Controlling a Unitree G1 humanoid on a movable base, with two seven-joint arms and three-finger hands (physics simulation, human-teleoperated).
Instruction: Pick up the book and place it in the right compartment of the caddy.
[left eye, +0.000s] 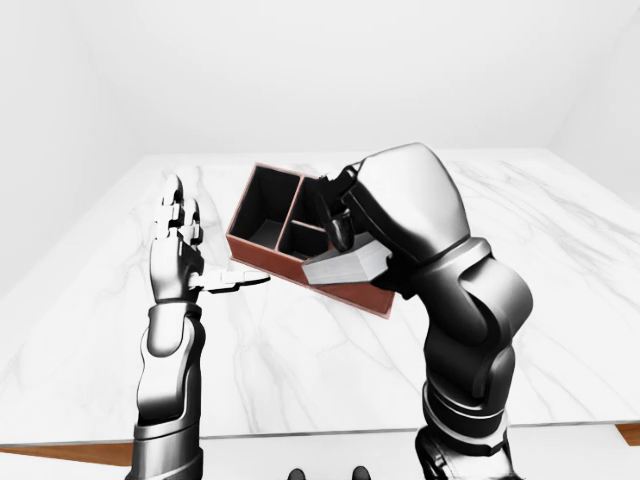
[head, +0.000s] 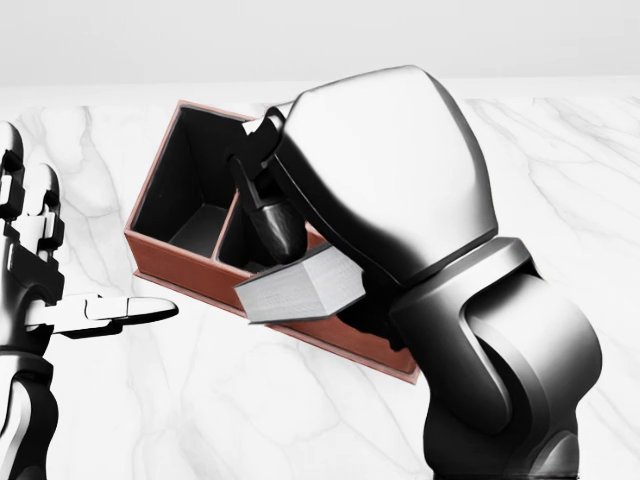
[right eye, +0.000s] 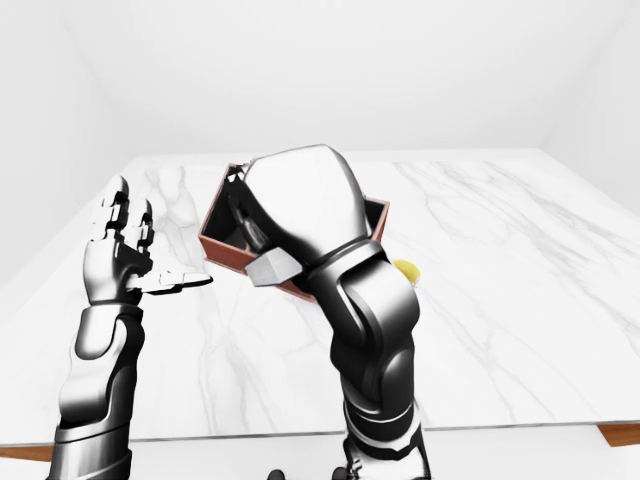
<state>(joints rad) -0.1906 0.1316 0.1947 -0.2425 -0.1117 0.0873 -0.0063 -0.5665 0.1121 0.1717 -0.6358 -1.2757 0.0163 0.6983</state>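
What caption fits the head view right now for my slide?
Right hand holds the book above the brown caddy on the marble table, while the open left hand stands apart.

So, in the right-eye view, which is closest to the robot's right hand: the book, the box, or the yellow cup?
1. Book: held in the right hand.
2. Caddy: just behind the hand.
3. Yellow cup: farthest, peeking out right of the arm.
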